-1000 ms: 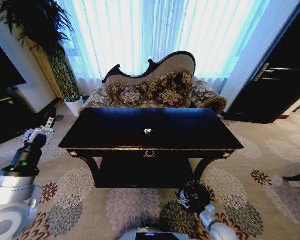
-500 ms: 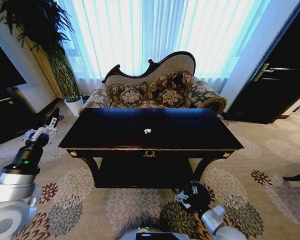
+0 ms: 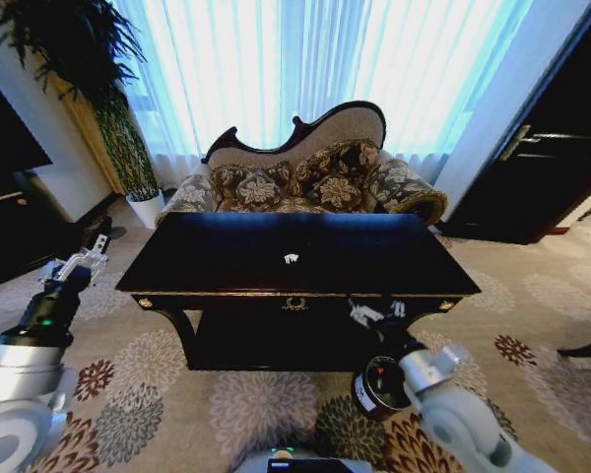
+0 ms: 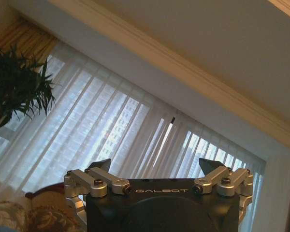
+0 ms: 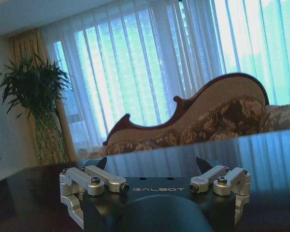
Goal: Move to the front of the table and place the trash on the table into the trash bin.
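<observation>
While left end effector [image 3: 91, 254] idles spread, right end effector [image 3: 375, 314], spread, sits at table [image 3: 227, 261] front edge.

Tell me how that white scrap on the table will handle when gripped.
The white scrap looks tiny and crumpled, so it is probably very light and will squash rather than resist. On the glossy table it may slide if nudged. Its flattish shape seems unlikely to roll.

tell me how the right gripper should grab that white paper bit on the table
Probably from straight above: the white paper bit is small, lying low on the flat table, so fingers should pinch across its sides. The right gripper, open, sits at the front edge.
</observation>
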`<state>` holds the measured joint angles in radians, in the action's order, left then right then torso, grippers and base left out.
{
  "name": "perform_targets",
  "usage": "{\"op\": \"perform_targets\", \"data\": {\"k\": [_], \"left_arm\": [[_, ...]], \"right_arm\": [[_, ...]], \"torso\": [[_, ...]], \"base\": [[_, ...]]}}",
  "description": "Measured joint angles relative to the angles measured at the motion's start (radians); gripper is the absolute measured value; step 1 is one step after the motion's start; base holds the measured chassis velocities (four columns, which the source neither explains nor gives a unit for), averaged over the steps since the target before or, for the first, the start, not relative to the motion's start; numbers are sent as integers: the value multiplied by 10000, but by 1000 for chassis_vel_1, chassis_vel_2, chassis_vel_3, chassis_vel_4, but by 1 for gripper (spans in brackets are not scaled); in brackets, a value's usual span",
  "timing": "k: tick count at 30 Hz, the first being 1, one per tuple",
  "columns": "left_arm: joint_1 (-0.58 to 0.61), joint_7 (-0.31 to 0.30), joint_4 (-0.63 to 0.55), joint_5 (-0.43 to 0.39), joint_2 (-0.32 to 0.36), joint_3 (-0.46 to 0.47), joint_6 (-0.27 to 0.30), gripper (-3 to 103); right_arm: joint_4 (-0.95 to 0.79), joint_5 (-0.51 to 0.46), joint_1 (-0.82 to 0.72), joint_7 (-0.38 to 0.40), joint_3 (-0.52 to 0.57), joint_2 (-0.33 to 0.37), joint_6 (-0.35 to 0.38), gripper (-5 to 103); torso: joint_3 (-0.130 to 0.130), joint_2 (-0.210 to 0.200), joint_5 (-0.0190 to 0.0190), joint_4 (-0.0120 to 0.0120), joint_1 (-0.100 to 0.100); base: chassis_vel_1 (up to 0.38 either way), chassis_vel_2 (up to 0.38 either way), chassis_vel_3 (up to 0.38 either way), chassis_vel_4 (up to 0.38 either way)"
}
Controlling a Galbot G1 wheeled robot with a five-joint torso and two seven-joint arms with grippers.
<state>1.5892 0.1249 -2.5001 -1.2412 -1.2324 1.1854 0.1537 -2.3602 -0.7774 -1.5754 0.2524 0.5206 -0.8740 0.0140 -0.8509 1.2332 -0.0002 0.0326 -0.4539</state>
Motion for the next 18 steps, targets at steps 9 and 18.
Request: {"op": "perform_targets", "data": {"k": [9,18], "left_arm": [[-71,-134,1,913,52,-1290,103,100],[-404,-196,2,1033,240,-1300,201,100]], "right_arm": [[74,-724,2343,421,-647,873,1430,100],[2471,-1486,6746,336,-3384,2071,1962,100]], "torso": [[-1,-1,1,-1,0],[-2,-1,2,-1,-2]], "base": [[0,0,0,0],[0,0,0,0]]}}
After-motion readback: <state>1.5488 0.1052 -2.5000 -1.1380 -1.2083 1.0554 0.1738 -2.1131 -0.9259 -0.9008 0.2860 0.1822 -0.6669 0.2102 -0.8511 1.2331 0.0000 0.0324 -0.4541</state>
